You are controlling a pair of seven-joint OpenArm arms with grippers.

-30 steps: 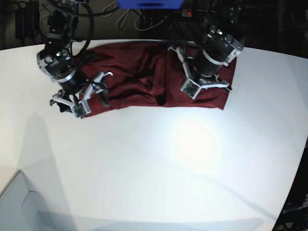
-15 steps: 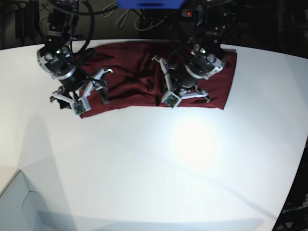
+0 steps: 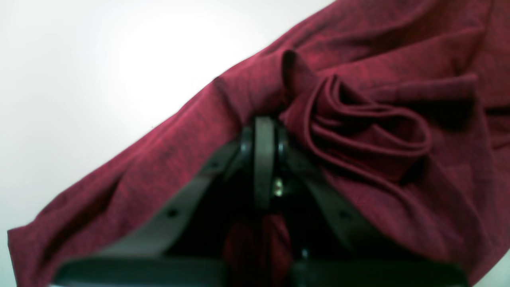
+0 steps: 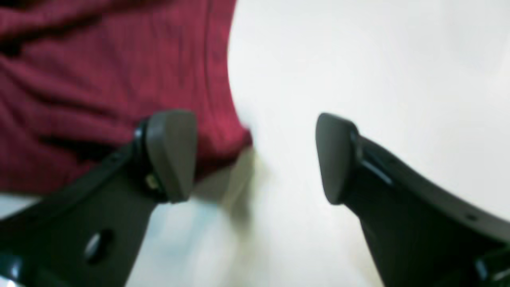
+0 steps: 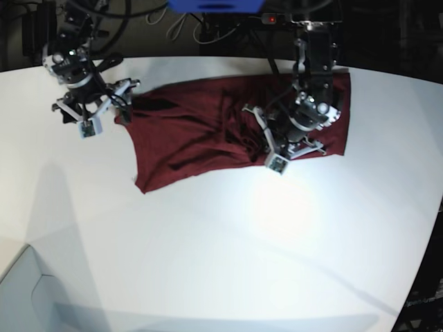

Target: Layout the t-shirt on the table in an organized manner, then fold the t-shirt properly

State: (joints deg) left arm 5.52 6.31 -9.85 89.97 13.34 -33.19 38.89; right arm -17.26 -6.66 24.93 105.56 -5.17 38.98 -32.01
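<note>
The dark maroon t-shirt (image 5: 201,131) lies crumpled across the far side of the white table (image 5: 228,263). One corner trails toward the front left. My left gripper (image 5: 274,142) stands over the shirt's right half. In the left wrist view the left gripper (image 3: 265,129) is shut on the t-shirt (image 3: 358,131), which bunches in folds at its tip. My right gripper (image 5: 114,111) hovers at the shirt's far left end. It is open (image 4: 255,159), with one finger (image 4: 171,153) over the t-shirt's edge (image 4: 119,99) and the other over bare table (image 4: 358,59).
Cables and dark equipment line the table's far edge (image 5: 208,31). The tabletop curves off at the right (image 5: 432,228), and a pale box corner (image 5: 28,290) sits at the front left.
The right gripper has drawn back to the far left, at the shirt's left end. The left gripper has moved right with the cloth, and the shirt has shifted and skewed.
</note>
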